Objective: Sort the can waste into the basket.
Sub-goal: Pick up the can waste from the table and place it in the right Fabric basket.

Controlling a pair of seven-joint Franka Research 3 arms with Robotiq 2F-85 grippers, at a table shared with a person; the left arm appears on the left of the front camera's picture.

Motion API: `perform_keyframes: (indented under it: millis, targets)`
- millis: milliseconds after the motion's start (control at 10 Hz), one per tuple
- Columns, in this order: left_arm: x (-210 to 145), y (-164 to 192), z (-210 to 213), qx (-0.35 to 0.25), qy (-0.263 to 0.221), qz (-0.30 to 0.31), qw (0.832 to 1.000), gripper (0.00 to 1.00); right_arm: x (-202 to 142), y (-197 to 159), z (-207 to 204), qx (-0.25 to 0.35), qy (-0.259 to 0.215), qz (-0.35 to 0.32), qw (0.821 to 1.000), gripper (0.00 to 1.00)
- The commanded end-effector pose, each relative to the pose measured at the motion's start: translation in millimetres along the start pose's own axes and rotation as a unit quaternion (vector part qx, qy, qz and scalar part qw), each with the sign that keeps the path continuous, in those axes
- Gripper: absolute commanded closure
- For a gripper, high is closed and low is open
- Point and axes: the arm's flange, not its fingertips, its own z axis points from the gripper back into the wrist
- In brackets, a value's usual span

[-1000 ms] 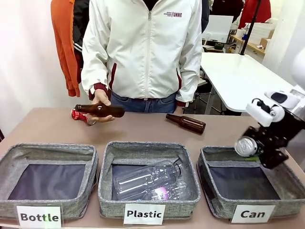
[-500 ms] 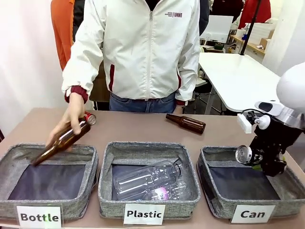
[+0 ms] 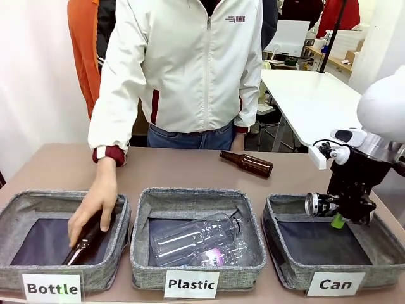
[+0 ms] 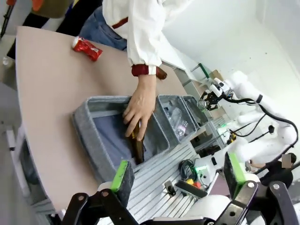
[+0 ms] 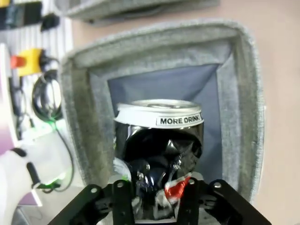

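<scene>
1. Right end effector (image 3: 335, 212) is holding the dark can (image 3: 313, 204) sideways between its fingers, with the silver top pointing toward the bench's left edge.
2. That can is hanging in the air over the left part of the "Can" basket (image 3: 288, 269), which is sitting at the near right corner of the bench (image 3: 190, 171).
3. Left end effector (image 4: 178, 173) is standing wide, gripping nothing.
4. The crushed red can (image 4: 87, 46) is lying on the bench near its far edge, toward the left.
5. A person's hand (image 3: 93, 209) is resting on a brown bottle (image 3: 82, 244) inside the "Bottle" basket (image 3: 63, 275) at the near left corner.
</scene>
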Motion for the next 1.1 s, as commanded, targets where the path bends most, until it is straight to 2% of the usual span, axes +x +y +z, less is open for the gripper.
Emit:
perform_keyframes:
  millis: [0, 100, 200, 600, 700, 800, 900, 1000]
  targets:
    - [2.3, 19.4, 16.5, -0.005, 0.003, -0.008, 1.000, 0.00, 0.7, -2.1, 3.6, 0.003, 0.012, -0.030, 0.999, 0.00]
    - [1.2, 24.2, 16.6, 0.014, 0.000, -0.010, 1.000, 0.00, -0.3, -1.5, 3.2, 0.003, 0.013, -0.033, 0.999, 0.09]
    - [-1.5, 25.7, 15.8, 0.004, 0.001, -0.005, 1.000, 0.00, -0.9, -0.3, 3.8, 0.003, 0.010, -0.033, 0.999, 0.00]
    - [-1.5, 23.5, 11.4, -0.001, -0.004, -0.008, 1.000, 0.00, 2.2, -6.0, 5.1, 0.009, -0.013, -0.043, 0.999, 0.00]
    - [-3.1, 18.9, -1.2, -0.003, -0.008, -0.020, 1.000, 0.00, 1.4, -6.8, 7.6, 0.016, -0.042, -0.055, 0.997, 0.00]
    - [-11.1, 10.6, -25.9, -0.034, 0.002, -0.035, 0.999, 0.00, 0.3, -9.5, 11.2, 0.045, -0.092, -0.084, 0.991, 0.00]
    - [-20.6, 3.7, -57.6, -0.062, 0.031, -0.050, 0.996, 0.00, -2.4, -13.3, 16.7, 0.062, -0.155, -0.099, 0.981, 0.00]
    - [-30.5, -3.2, -89.2, -0.083, 0.069, -0.061, 0.992, 0.00, -4.6, -19.3, 28.5, 0.084, -0.255, -0.115, 0.956, 0.00]
